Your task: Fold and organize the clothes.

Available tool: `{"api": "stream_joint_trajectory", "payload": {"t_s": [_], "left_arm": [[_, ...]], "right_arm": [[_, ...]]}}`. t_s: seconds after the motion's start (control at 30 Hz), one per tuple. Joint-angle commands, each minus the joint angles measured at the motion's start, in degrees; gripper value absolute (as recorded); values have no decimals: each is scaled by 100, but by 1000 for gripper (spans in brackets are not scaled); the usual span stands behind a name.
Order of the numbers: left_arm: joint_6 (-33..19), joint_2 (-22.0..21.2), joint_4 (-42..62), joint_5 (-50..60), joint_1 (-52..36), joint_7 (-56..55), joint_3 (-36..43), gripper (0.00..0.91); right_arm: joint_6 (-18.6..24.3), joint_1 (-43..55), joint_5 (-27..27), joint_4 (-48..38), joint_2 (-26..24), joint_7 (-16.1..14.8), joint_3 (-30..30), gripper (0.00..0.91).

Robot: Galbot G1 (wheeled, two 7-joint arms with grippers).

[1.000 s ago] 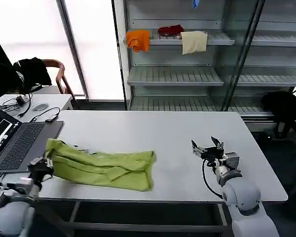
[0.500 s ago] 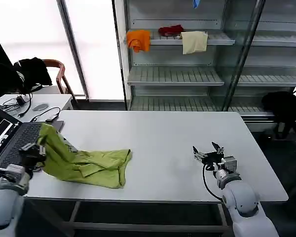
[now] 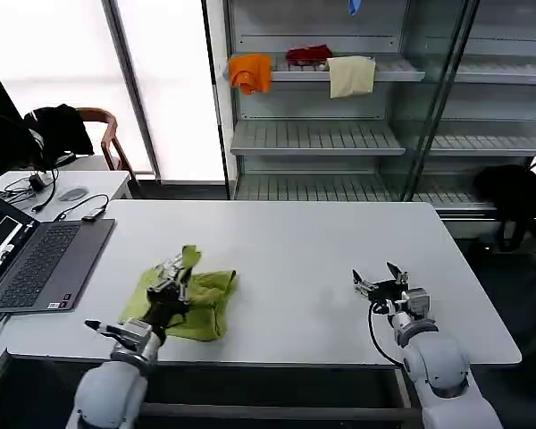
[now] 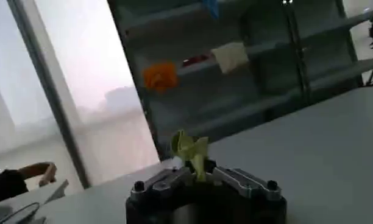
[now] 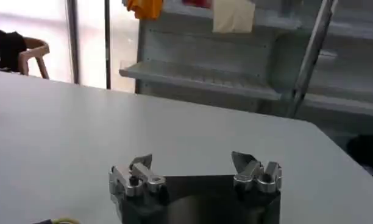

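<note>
Our left hand (image 3: 172, 284), clamped on the T-shirt (image 3: 201, 299), has swept it from spread-out into a half-made fold on the tabletop (image 3: 304, 241), while our right hand (image 3: 381, 284) waits with fingers apart.

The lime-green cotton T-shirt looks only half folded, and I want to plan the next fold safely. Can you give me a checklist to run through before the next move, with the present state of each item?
1. Left gripper holds the lime-green cotton T-shirt: ok, shut on a pinch of cloth in the left wrist view.
2. T-shirt lies flat and neatly folded: not ok, it is only half folded.
3. T-shirt fully on the white table: ok, though near the front edge.
4. Right gripper free to help: ok, open, empty, resting over the table apart from the shirt.
5. Grey laptop clear of the cloth: ok, apart.
6. Printed side's facing: cannot tell.
</note>
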Motion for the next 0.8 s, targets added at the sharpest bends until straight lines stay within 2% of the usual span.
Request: {"api": "stream_joint_trajectory", "payload": {"t_s": [0.03,0.07,0.1,0.13,0.5,0.7,0.8], "left_arm": [[163,-448,99,303,30,-105,858,20],[211,-468,185,349,29,-108,858,60],[210,-484,249,416,24,-114,859,595],[210,-491,279,467,20,-118,859,907],[-27,-636,1140,553,-165,-313,869,907],[17,-758,923,281,-57,-374,1058,907],[200,-802,643,-134,67,-438,1178,907]], "right_arm": [[26,23,-69,-67,52,-6,-26,907],[35,39,-79,-81,61,-8,-33,907],[40,57,-84,-99,67,-9,-38,907],[43,63,-85,-106,71,-10,-39,907],[148,58,-196,-206,127,-38,-30,907],[177,91,-205,-282,154,-41,-35,907],[181,135,-219,-310,182,-41,-57,907]]}}
